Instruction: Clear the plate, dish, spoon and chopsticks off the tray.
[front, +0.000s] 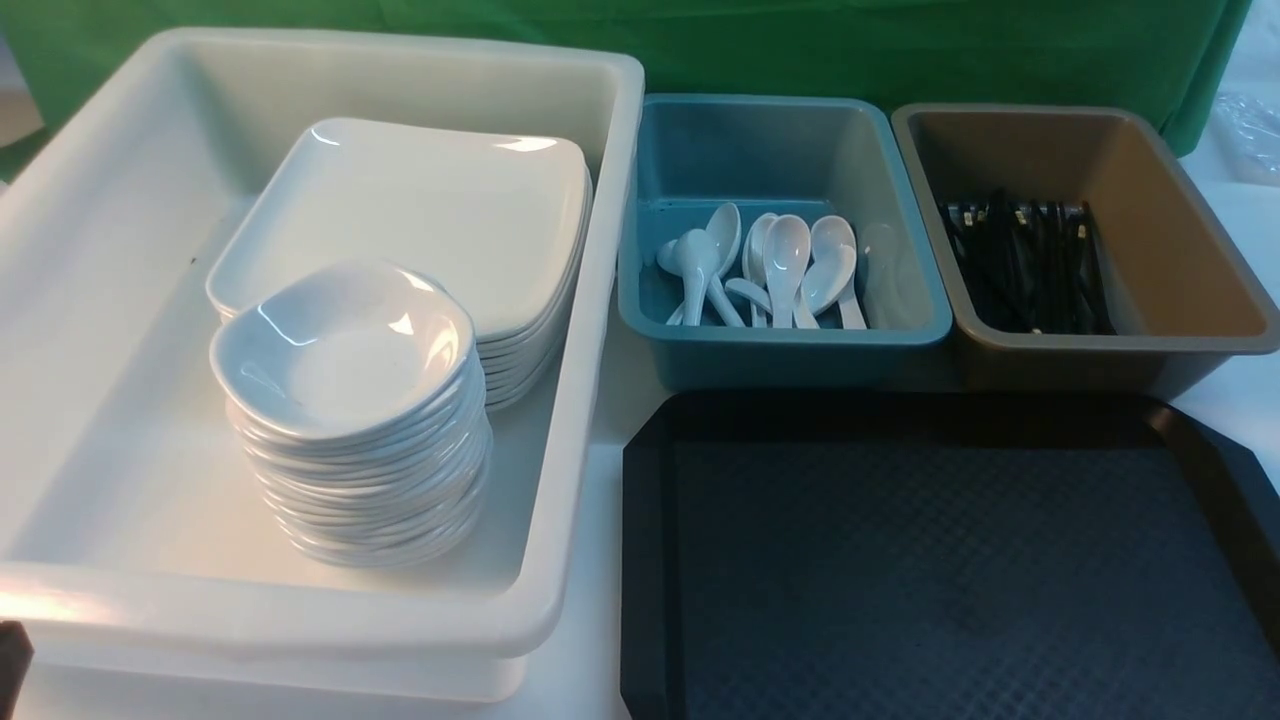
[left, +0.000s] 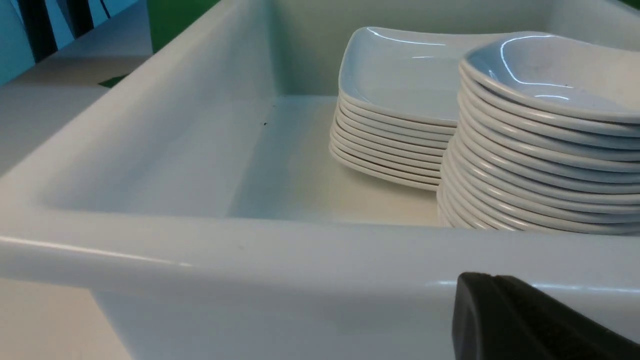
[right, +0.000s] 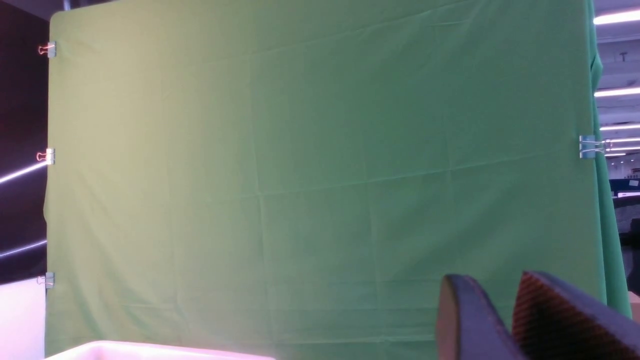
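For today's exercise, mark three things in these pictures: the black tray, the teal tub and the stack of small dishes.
black tray (front: 940, 580), front view, on its bare textured floor.
teal tub (front: 780, 355), front view, on its near wall.
stack of small dishes (front: 350, 350), front view, in the top dish's hollow.

Bright light from above makes shiny white spots on the plates (front: 420, 215); pictures look a bit soft.

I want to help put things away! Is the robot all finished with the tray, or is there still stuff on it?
It looks finished. The part of the black tray in view has nothing on it. Plates and small dishes are stacked in the white tub, spoons lie in the teal tub, and chopsticks in the tan tub. Nothing is in hand: the right gripper holds nothing.
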